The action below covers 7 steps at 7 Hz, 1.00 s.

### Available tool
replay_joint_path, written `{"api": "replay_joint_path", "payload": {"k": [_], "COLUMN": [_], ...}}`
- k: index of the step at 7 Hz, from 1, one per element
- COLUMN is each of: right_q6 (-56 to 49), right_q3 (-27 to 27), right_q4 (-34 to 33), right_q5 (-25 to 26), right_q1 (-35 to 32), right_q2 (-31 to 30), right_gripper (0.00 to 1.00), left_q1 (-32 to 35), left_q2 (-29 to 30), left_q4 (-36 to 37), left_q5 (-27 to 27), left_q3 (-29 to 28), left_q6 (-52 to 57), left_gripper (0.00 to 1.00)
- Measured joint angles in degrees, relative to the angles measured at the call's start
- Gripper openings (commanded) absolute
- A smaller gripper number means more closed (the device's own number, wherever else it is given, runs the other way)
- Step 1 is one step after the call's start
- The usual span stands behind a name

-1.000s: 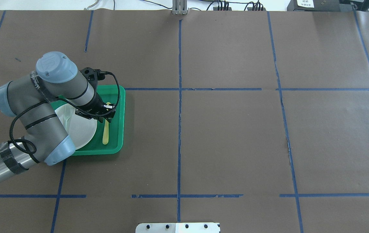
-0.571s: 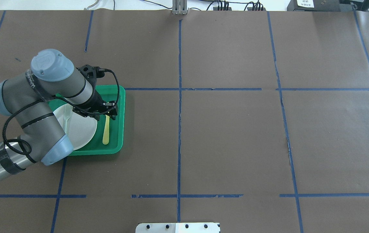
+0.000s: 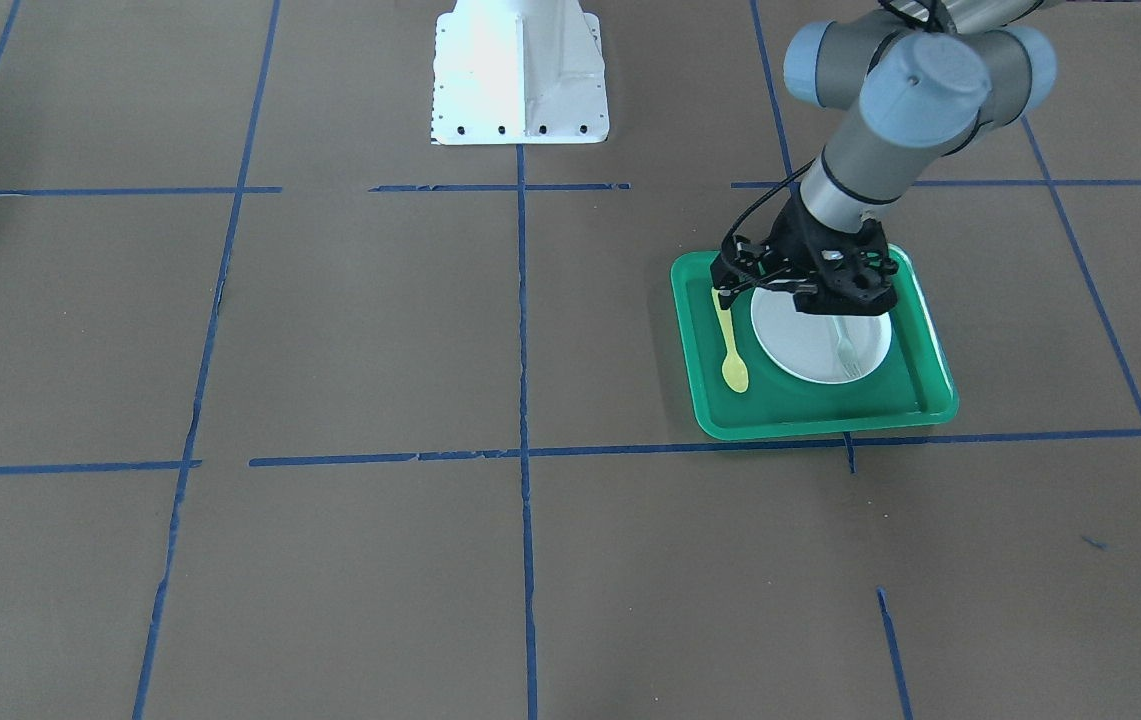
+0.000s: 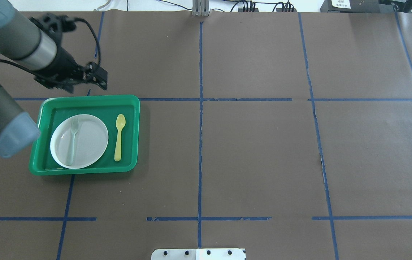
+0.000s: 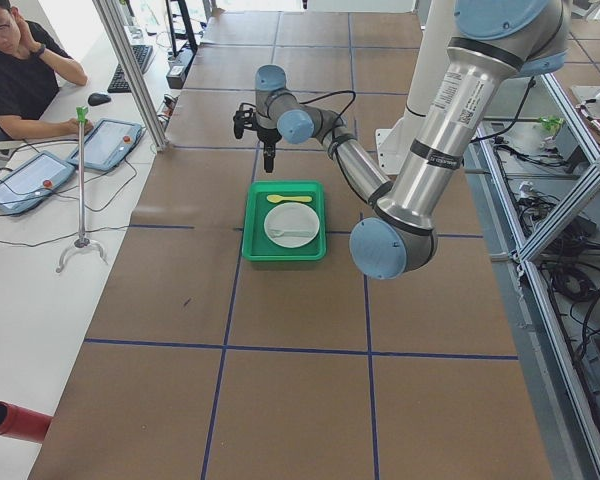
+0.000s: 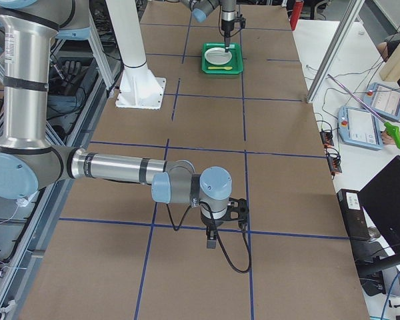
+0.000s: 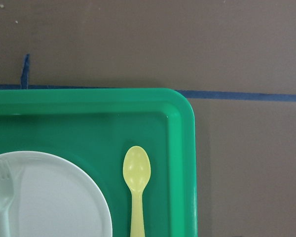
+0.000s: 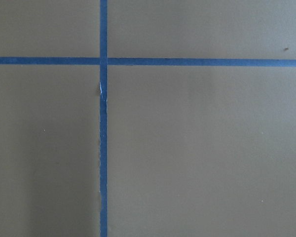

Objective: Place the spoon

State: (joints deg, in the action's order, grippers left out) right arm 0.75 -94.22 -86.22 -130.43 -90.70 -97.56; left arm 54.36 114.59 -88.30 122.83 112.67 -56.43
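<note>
The small yellow spoon (image 4: 119, 139) lies free on the green tray (image 4: 83, 98), to the right of the white plate (image 4: 88, 142), with its bowl toward the far edge. It also shows in the left wrist view (image 7: 136, 182) and the front view (image 3: 731, 345). My left gripper (image 4: 99, 81) is empty, appears open, and is raised just past the tray's far edge. In the front view it (image 3: 727, 290) hangs by the spoon's handle end. My right gripper (image 6: 211, 240) hovers over bare table far from the tray. I cannot tell whether it is open or shut.
A pale grey-green fork (image 4: 73, 139) lies on the white plate. The tray sits at the table's left side. Brown paper with blue tape lines (image 4: 200, 144) covers the table. The right wrist view shows only paper and tape.
My left gripper has lifted off the spoon and moved up and away past the tray's far edge. The spoon stays lying on the tray, now fully uncovered.
</note>
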Motion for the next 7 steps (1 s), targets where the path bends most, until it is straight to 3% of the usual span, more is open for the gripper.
{"api": "replay_joint_path", "payload": {"k": [2, 4, 7], "right_q6": [0.03, 0.04, 0.00], "right_q3": [0.00, 0.00, 0.00], "right_q4": [0.00, 0.00, 0.04], "right_q5": [0.00, 0.00, 0.00], "right_q1": [0.00, 0.00, 0.00], "right_q2": [0.00, 0.00, 0.00], "right_gripper": [1.00, 1.00, 1.00], "left_q1": [7.00, 12.83, 23.31], "left_q2": [-1.23, -6.27, -19.14], "left_q4": [7.52, 7.97, -6.35], "left_q5": [0.18, 0.67, 4.19], "left_q3": [4.73, 0.57, -11.66], "left_q6": [12.16, 30.44, 48.35], "left_gripper": [1.00, 1.00, 1.00]}}
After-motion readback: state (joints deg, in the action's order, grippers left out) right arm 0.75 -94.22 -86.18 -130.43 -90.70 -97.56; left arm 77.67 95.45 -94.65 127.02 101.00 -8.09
